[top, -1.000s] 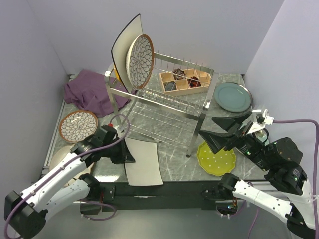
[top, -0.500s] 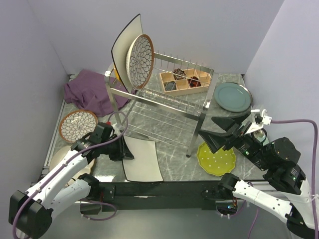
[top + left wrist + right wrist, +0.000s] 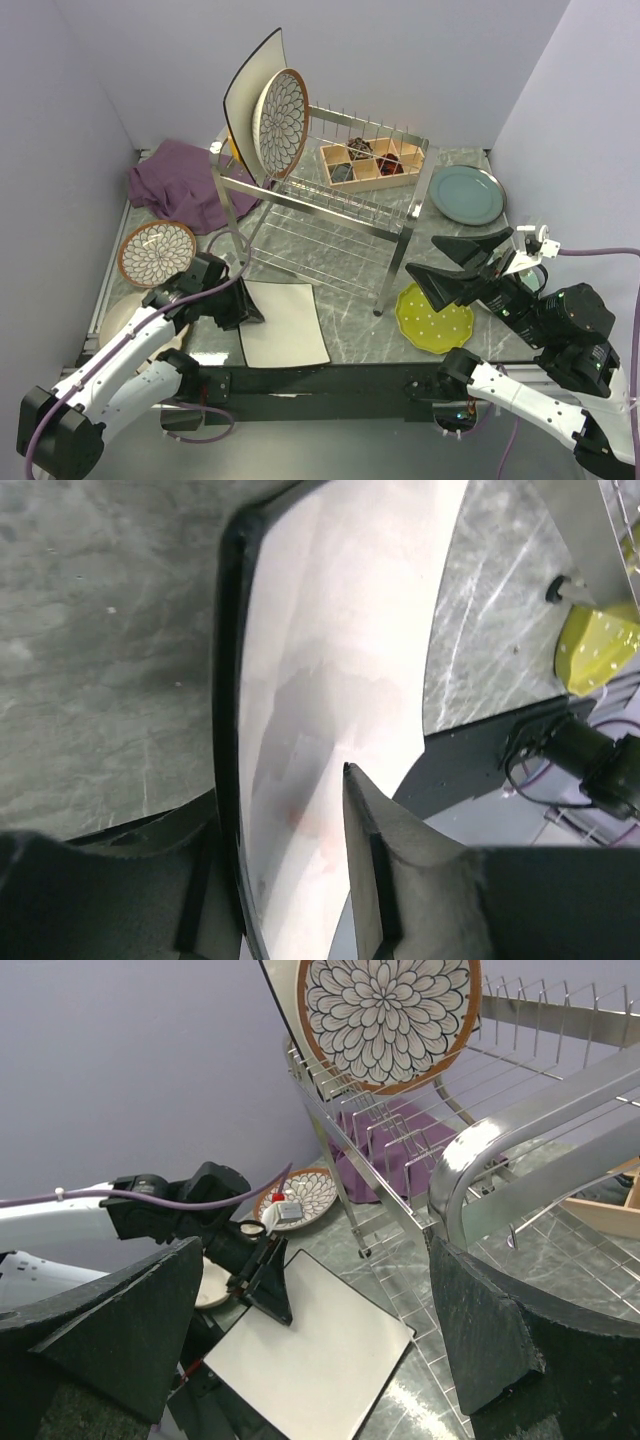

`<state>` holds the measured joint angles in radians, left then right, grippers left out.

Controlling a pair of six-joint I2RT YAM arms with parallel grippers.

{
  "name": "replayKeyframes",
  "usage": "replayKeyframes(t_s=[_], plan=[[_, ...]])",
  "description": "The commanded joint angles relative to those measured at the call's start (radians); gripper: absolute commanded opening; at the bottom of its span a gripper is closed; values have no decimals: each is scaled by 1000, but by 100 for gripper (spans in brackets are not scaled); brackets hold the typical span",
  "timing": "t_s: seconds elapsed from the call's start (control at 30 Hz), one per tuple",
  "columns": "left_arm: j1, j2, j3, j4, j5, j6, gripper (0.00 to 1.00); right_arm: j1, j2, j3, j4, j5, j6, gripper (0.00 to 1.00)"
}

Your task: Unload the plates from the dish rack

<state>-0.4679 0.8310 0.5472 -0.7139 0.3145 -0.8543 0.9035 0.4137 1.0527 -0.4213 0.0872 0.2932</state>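
A large cream square plate (image 3: 282, 325) (image 3: 340, 630) (image 3: 310, 1355) is tilted near the table's front edge, its left rim still raised. My left gripper (image 3: 245, 310) (image 3: 280, 790) straddles its left rim with the jaws parted, one finger above the plate and one below. The silver dish rack (image 3: 330, 205) (image 3: 500, 1150) holds a second cream square plate (image 3: 245, 90) and a brown-rimmed patterned round plate (image 3: 283, 122) (image 3: 385, 1015) upright at its left end. My right gripper (image 3: 450, 265) (image 3: 315, 1250) hangs wide open and empty, right of the rack.
On the table lie a patterned plate (image 3: 157, 251) at the left, a yellow-green plate (image 3: 435, 320) under my right gripper and a teal plate (image 3: 465, 194) at the back right. A wooden compartment box (image 3: 370, 163) and purple cloth (image 3: 180, 185) sit behind the rack.
The square plate has come down lower but is still tilted, and my left jaws have parted around its rim. My right gripper drifted slightly right.
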Motion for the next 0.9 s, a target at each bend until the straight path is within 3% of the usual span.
replayKeyframes(t_s=[0.0,0.47,0.87], plan=[[2,0,51,27,-43,-45,43,5,-12,-8,21,8,-17,100],[8,103,109,-28,-247,-75,50,5,-39,-19,23,3,-19,100],[26,158,122,-30,-340,-101,48,3,-50,-30,23,8,-19,100]])
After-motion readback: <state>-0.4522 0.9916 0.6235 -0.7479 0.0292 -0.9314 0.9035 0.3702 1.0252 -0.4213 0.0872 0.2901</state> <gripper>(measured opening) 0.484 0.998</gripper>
